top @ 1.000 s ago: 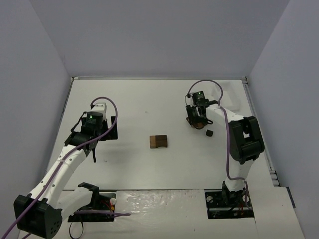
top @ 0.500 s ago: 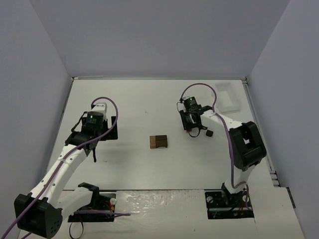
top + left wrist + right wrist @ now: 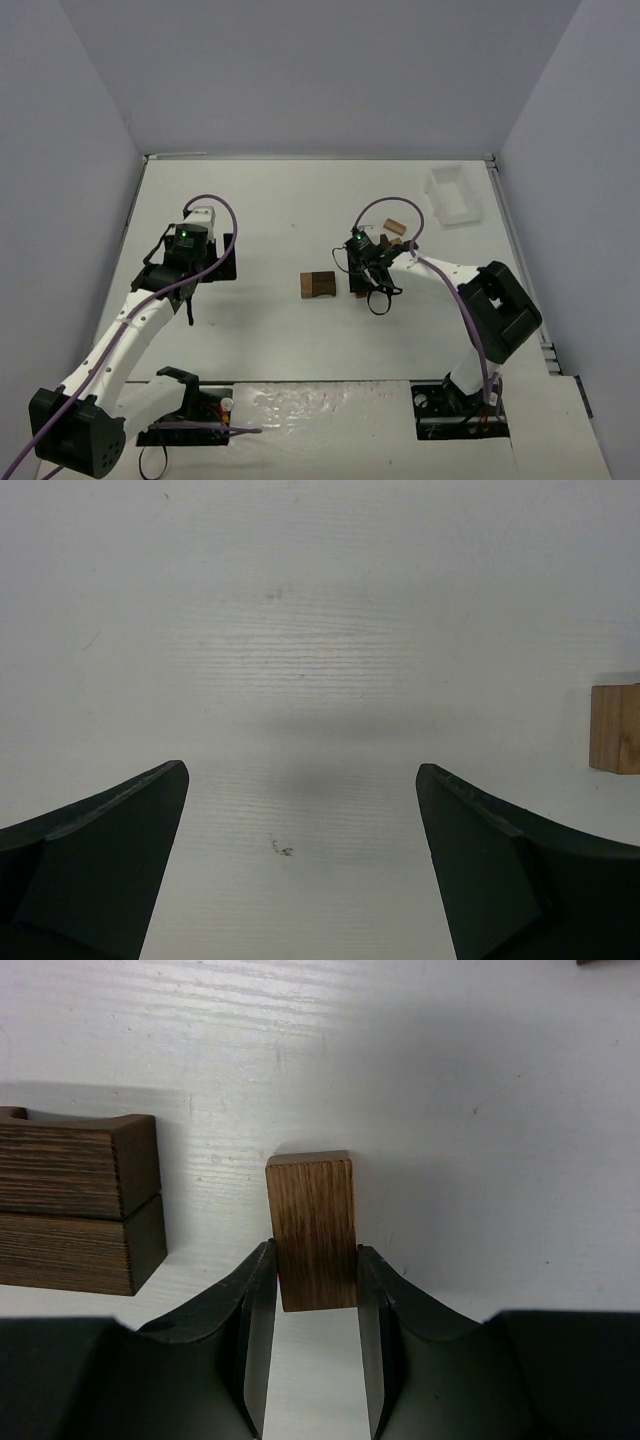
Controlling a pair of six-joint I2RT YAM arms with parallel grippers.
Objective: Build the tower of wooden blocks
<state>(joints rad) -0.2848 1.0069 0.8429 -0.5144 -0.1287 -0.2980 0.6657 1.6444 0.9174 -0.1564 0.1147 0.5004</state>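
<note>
1 brown block (image 3: 312, 1225) sat clenched in the right pincer (image 3: 313, 1265), pads on its 2 long side faces, just right of the tower (image 3: 75, 1205) at mid-tabletop (image 3: 260, 200). Likely light, rigid, smooth wood that could slip or twist, so grip flat faces near the middle. Tower was low and probably easily knocked. Left pincer (image 3: 300, 780) hung released over bare tabletop, tan block (image 3: 615, 728) nearby. Tray (image 3: 452, 195) and loose blocks (image 3: 393, 228) lay beyond, not obstructing.

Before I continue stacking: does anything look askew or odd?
Nothing stands out. The dark brown wooden block stack sits square, and the right gripper grips a brown rectangular wooden block straight.
</note>
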